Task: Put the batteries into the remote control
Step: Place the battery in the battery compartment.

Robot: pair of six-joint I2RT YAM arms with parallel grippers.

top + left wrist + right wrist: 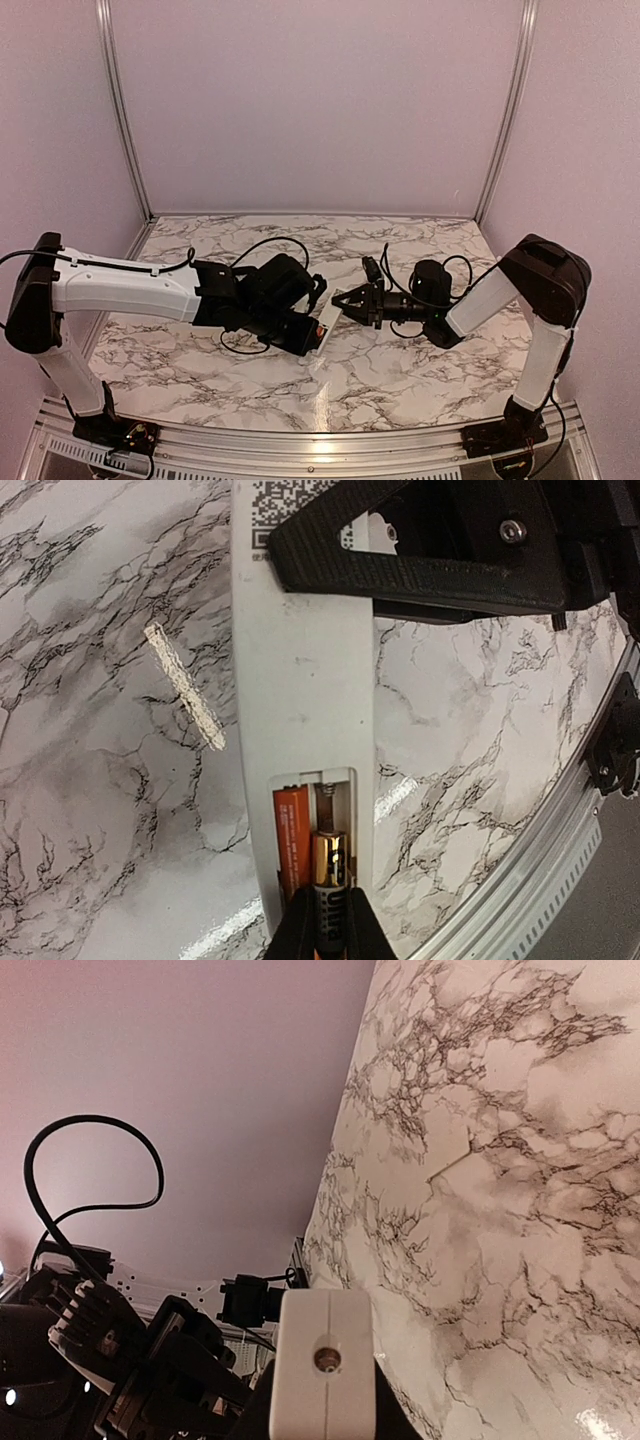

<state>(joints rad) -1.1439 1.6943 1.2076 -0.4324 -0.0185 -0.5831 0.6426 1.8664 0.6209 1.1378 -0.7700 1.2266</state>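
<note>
The left jaws are pinching a small cylindrical gold-capped battery (330, 865) with a dark band, their black fingers (290, 940) pressing on either side of its lower end. The gold-capped battery is sitting in the right-hand channel of the recessed battery slot (336, 786), its gold end pointing away from the jaws toward the spring. Just beside it, touching or nearly so, a slim orange battery (291, 835) is lying flat in the left-hand channel.

Both are lying in the back of a slim white rectangular plastic remote control (305, 680), which is stretching away from the left jaws with its back facing up. It is not touching the bench. At its far end, next to a printed square code (285, 510), the right jaws are pressing together on the remote control, one black finger (420, 565) lying across it. From the right wrist, the remote control's short end is showing between those jaws.

Left of the remote control, a pale streak of reflected light is showing on the white marble-patterned bench (100, 800). To the right, a ribbed aluminium rail (520, 880) is edging the bench.
</note>
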